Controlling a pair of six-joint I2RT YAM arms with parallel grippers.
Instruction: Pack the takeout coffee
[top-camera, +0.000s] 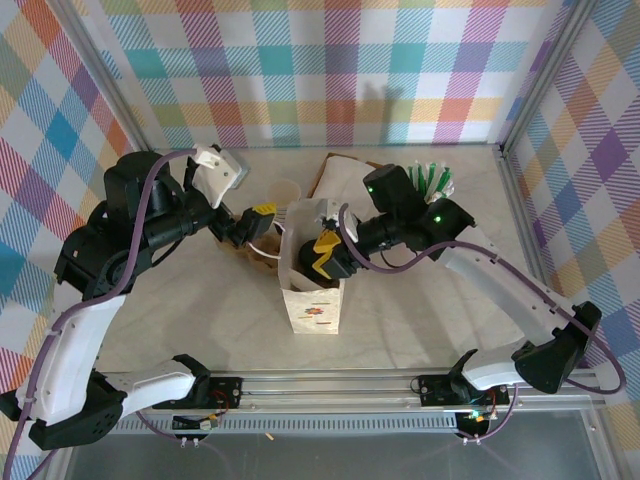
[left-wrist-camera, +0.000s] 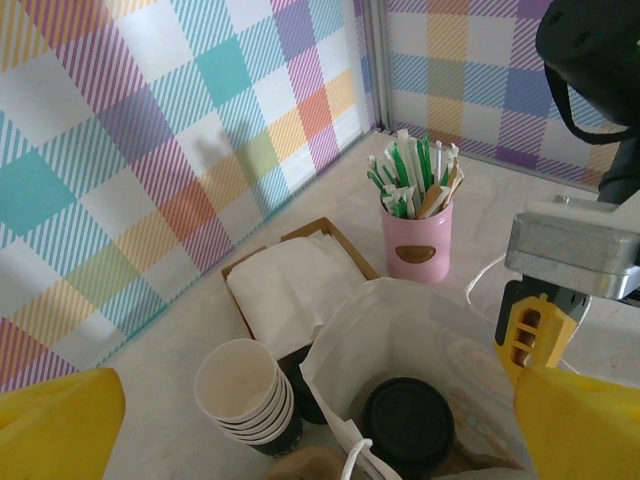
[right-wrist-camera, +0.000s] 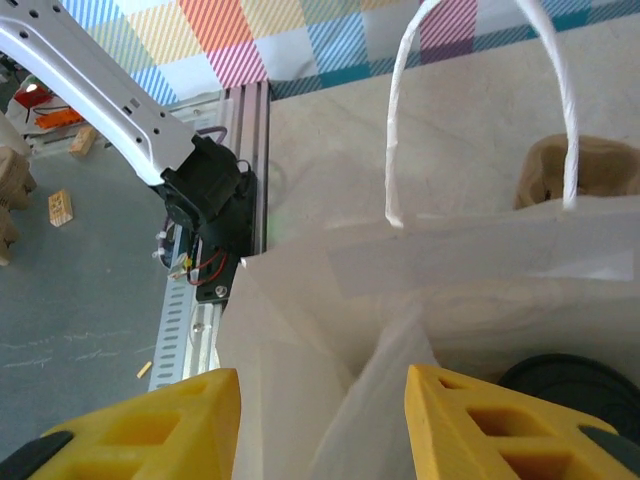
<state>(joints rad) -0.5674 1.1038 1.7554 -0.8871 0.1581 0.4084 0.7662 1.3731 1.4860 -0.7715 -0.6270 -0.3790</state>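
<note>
Yellow fingers of the right pincer (right-wrist-camera: 322, 425) are spread apart, and they pinch nothing. A fold of the white paper bag (right-wrist-camera: 470, 270) sits in the gap between them. This pincer hangs just over the open top of the bag.

The takeout coffee (left-wrist-camera: 407, 425) is down inside the bag. It stands up straight, with its round black lid facing up. From the right wrist camera, a bit of that black lid peeks out low in the corner, past the bag's paper wall.

The bag stands upright on the table (top-camera: 200, 320), between the two arms, with its mouth open. A thin white handle (right-wrist-camera: 400, 120) sticks up from it in a loop.

The left pincer (top-camera: 258, 228) is wide open and holds nothing. It waits just beside the bag, on the bag's left side. Its yellow fingers (left-wrist-camera: 55, 425) show at the two bottom corners of the left wrist view, and the bag with the coffee lies between them, farther out.

A stack of paper cups (left-wrist-camera: 245, 390) with no lids stands just beside the bag. Behind it lies a brown box (left-wrist-camera: 295, 285) with white napkins in it. A pink cup (left-wrist-camera: 417, 240) full of green and white sticks stands near the checked back wall.
</note>
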